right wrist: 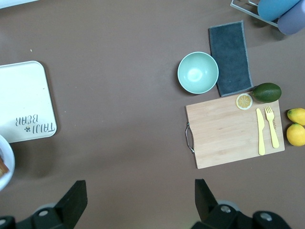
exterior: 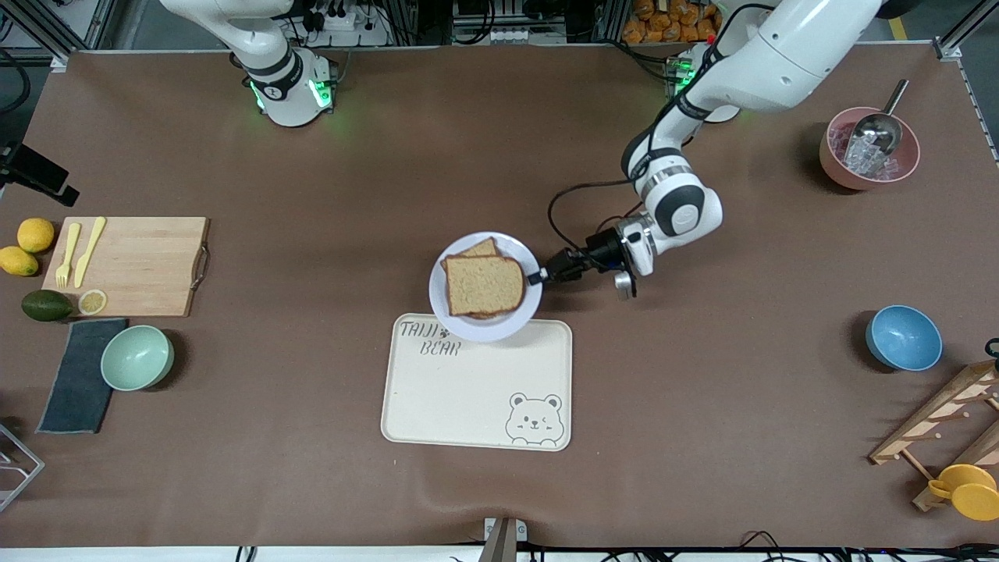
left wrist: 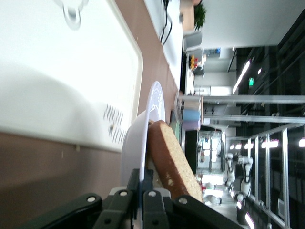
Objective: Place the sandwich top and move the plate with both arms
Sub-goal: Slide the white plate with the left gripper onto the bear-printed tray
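The round pale plate [exterior: 470, 329] is held up over mid-table, partly over the edge of the cream bear tray [exterior: 476, 390] that is farther from the front camera. The brown sandwich top [exterior: 484, 285] lies on the plate, over another slice whose corner peeks out. My left gripper [exterior: 538, 276] is shut on the plate's rim at the side toward the left arm's end. In the left wrist view the fingers [left wrist: 135, 183] pinch the rim [left wrist: 136, 143], with the bread [left wrist: 174, 162] beside them. My right gripper [right wrist: 140, 183] is open and empty, high over bare table; it is at the left edge of the front view.
A wooden cutting board [exterior: 129, 265] with yellow cutlery, lemons, an avocado, a green bowl [exterior: 137, 357] and a dark cloth are at the right arm's end. A pink bowl with a scoop [exterior: 869, 148], a blue bowl [exterior: 904, 337] and a wooden rack are at the left arm's end.
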Controlling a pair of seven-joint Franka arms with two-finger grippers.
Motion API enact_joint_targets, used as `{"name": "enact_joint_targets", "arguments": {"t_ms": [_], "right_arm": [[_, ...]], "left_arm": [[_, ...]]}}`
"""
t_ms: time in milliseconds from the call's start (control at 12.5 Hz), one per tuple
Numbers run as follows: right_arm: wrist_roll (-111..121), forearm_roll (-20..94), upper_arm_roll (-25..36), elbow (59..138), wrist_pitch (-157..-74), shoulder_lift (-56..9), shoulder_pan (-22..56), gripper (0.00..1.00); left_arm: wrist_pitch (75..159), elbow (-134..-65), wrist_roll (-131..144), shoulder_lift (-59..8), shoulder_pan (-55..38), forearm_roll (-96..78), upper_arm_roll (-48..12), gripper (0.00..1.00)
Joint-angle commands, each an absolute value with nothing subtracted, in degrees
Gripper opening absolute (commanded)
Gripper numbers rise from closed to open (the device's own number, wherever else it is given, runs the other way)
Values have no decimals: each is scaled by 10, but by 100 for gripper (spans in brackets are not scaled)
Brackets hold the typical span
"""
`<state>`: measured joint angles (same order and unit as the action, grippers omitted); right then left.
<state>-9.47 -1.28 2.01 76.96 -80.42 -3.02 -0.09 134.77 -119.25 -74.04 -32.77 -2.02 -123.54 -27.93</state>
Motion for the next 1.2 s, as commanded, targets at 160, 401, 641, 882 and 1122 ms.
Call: {"name": "enact_joint_targets", "arguments": {"t_ms": [160, 401, 641, 882, 1122], "right_arm": [[-90, -25, 12, 769, -800, -25, -11, 100], [-93, -26, 12, 769, -799, -26, -11, 100], [-97, -25, 9, 770, -798, -26, -14, 100], [-96, -25, 9, 772, -798, -25, -15, 100], [-97, -25, 10, 771, -795, -26, -15, 100]], "left_arm": [[1336, -1089, -763, -399, -8, -1281, -287, 0], [1346, -1014, -766, -456, -25, -1285, -287, 0], [1396, -941, -766, -504, -89, -1288, -244, 0], [1397, -897, -766, -533, -142, -1326, -187, 0], [1397, -869, -766, -557, -148, -1332, -183, 0]]}}
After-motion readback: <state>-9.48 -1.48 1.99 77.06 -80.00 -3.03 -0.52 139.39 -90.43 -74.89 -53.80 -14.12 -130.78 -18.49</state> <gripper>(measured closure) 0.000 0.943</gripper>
